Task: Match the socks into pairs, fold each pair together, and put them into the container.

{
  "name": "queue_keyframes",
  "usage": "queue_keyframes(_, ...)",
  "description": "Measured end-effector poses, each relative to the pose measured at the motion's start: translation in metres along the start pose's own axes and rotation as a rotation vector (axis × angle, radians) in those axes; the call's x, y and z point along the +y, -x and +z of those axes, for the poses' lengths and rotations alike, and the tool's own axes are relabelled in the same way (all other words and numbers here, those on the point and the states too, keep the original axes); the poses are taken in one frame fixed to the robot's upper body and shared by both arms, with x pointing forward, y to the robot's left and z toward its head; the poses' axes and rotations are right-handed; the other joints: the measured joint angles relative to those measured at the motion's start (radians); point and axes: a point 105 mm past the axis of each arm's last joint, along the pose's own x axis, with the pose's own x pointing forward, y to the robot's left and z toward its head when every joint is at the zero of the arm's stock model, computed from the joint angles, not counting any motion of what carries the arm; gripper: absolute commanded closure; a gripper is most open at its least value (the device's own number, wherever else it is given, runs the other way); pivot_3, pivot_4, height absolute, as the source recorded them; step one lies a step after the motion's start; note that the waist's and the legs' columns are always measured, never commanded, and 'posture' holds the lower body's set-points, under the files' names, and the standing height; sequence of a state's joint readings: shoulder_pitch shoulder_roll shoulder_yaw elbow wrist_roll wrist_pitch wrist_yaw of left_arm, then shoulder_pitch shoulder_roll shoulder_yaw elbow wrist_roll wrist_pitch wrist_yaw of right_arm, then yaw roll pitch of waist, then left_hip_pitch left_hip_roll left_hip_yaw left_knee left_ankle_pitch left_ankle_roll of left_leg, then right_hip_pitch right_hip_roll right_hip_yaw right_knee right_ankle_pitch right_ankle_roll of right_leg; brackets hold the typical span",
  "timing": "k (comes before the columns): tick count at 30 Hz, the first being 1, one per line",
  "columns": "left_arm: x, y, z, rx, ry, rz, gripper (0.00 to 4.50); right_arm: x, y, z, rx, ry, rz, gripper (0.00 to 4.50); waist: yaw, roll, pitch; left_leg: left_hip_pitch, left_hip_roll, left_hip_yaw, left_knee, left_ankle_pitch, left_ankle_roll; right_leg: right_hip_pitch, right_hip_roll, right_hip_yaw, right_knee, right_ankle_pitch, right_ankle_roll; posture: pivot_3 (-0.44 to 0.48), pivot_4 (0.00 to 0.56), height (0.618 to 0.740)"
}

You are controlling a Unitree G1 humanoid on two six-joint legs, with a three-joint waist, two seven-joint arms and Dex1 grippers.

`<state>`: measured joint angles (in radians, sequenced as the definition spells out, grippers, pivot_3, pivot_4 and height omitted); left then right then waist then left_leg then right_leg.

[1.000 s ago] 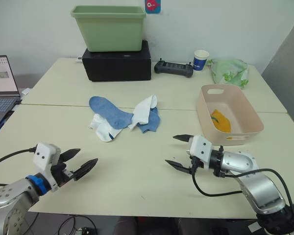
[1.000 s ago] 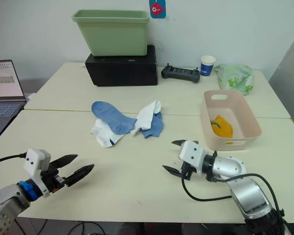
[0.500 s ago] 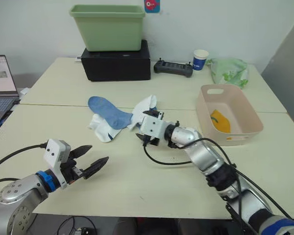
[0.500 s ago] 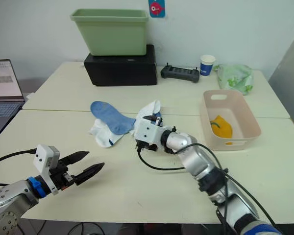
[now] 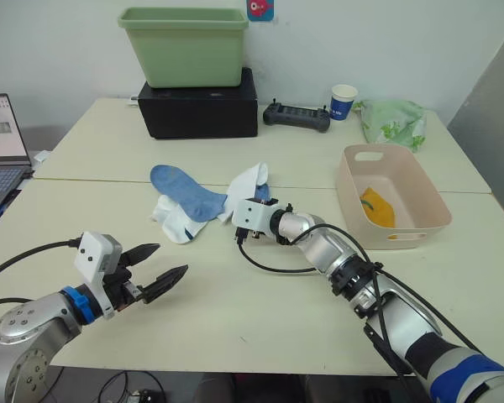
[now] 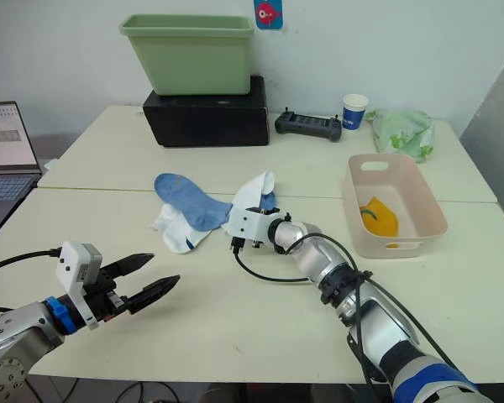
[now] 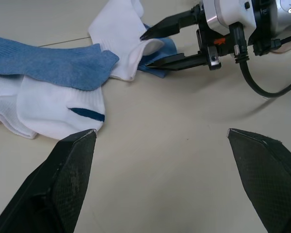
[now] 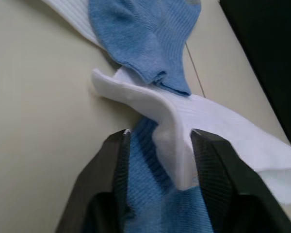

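Note:
A blue sock (image 5: 181,189) lies over a white sock (image 5: 175,220) at the table's middle. Beside them a second white sock (image 5: 248,186) covers another blue sock (image 8: 150,204). My right gripper (image 5: 238,220) is at that second white sock's near end, closing on a raised fold of it (image 8: 167,141), with the blue one just beneath. My left gripper (image 5: 170,260) hovers open and empty over the near left of the table, pointing at the pile. The pink container (image 5: 428,195) at the right holds a folded yellow sock (image 5: 378,208).
A green tub (image 5: 186,46) sits on a black box (image 5: 200,105) at the back. A black controller (image 5: 296,116), a paper cup (image 5: 344,101) and a green bag (image 5: 393,122) line the far edge. A laptop (image 5: 0,143) is at the left.
My right arm swung from the near right of the table to the sock pile and narrowed its fingers around the white sock's fold. The left gripper edged slightly right, still open.

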<state>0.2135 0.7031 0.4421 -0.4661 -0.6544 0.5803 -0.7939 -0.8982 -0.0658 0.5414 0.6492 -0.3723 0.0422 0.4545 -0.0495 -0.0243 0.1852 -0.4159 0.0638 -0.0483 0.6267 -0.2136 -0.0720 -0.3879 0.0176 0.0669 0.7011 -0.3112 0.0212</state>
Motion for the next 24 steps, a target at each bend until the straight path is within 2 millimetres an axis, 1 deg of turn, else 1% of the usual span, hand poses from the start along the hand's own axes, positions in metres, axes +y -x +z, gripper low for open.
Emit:
queue_keyframes(3, 0.0, -0.002, 0.002, -0.006, -0.006, -0.004, 0.0, -0.003, -0.002, 0.004, -0.011, 0.001, -0.001, 4.47, -0.002, 0.0, 0.0, 0.0, 0.0, 0.0, 0.0, 0.0, 0.0, 0.0, 0.0, 0.0, 0.0, 0.0, 0.0, 0.0, 0.15, 0.73)
queue_keyframes(6, 0.001, -0.002, 0.002, -0.007, -0.011, -0.001, 0.0, -0.004, 0.0, 0.005, -0.028, -0.003, 0.005, 4.47, -0.001, 0.0, 0.0, 0.0, 0.0, 0.0, 0.0, 0.0, 0.0, 0.0, 0.0, 0.0, 0.0, 0.0, 0.0, 0.0, 0.15, 0.73)
queue_keyframes(11, 0.005, -0.001, -0.001, -0.001, -0.005, 0.013, 0.0, -0.003, 0.024, 0.012, -0.12, -0.074, 0.045, 4.47, 0.002, 0.0, 0.0, 0.0, 0.0, -0.001, 0.0, 0.0, 0.0, 0.0, 0.0, -0.001, 0.0, 0.0, 0.0, 0.0, 0.15, 0.73)
queue_keyframes(15, 0.006, -0.001, -0.002, 0.001, -0.001, 0.016, 0.0, 0.005, 0.056, 0.02, -0.214, -0.145, 0.134, 4.47, 0.002, 0.0, 0.0, 0.0, 0.0, -0.001, 0.0, 0.0, 0.0, 0.001, 0.0, -0.001, 0.0, 0.0, 0.0, 0.0, 0.15, 0.73)
queue_keyframes(16, 0.007, 0.0, -0.003, 0.003, 0.001, 0.018, 0.0, 0.009, 0.067, 0.023, -0.246, -0.152, 0.174, 4.47, 0.003, 0.0, 0.0, 0.0, 0.0, -0.001, 0.0, 0.0, 0.0, 0.001, 0.0, -0.001, 0.0, 0.0, 0.0, 0.0, 0.15, 0.73)
queue_keyframes(17, 0.007, -0.001, -0.003, 0.003, 0.0, 0.016, 0.0, 0.015, 0.083, 0.024, -0.277, -0.153, 0.227, 4.47, 0.008, 0.0, 0.0, 0.0, 0.0, -0.001, 0.0, 0.0, 0.0, 0.001, -0.001, -0.001, 0.0, -0.001, 0.001, 0.0, 0.15, 0.73)
queue_keyframes(18, 0.008, 0.0, -0.003, 0.008, 0.0, 0.018, 0.0, 0.021, 0.099, 0.021, -0.288, -0.154, 0.278, 4.47, 0.011, 0.0, 0.0, 0.0, -0.001, -0.001, 0.0, 0.0, 0.0, 0.002, -0.001, -0.001, -0.001, -0.002, 0.004, 0.0, 0.15, 0.73)
queue_keyframes(20, 0.009, 0.0, -0.003, 0.018, -0.007, 0.014, 0.0, 0.034, 0.127, 0.008, -0.271, -0.176, 0.369, 4.47, 0.017, 0.0, 0.0, 0.0, -0.001, -0.001, 0.0, 0.0, 0.0, 0.002, -0.001, -0.001, -0.002, -0.002, 0.004, 0.0, 0.15, 0.73)
queue_keyframes(23, 0.007, -0.002, -0.003, 0.024, -0.012, -0.011, 0.0, 0.045, 0.157, -0.009, -0.2, -0.216, 0.461, 4.47, 0.017, 0.001, 0.0, 0.0, -0.001, 0.0, 0.0, 0.0, 0.0, 0.002, -0.001, 0.0, -0.003, -0.003, 0.004, 0.0, 0.15, 0.73)
queue_keyframes(24, 0.006, -0.003, -0.003, 0.025, -0.013, -0.018, 0.0, 0.045, 0.163, -0.014, -0.174, -0.218, 0.477, 4.47, 0.012, 0.001, 0.0, 0.001, 0.0, 0.0, 0.0, 0.0, 0.0, 0.002, 0.0, 0.001, -0.002, -0.003, 0.004, 0.0, 0.15, 0.73)
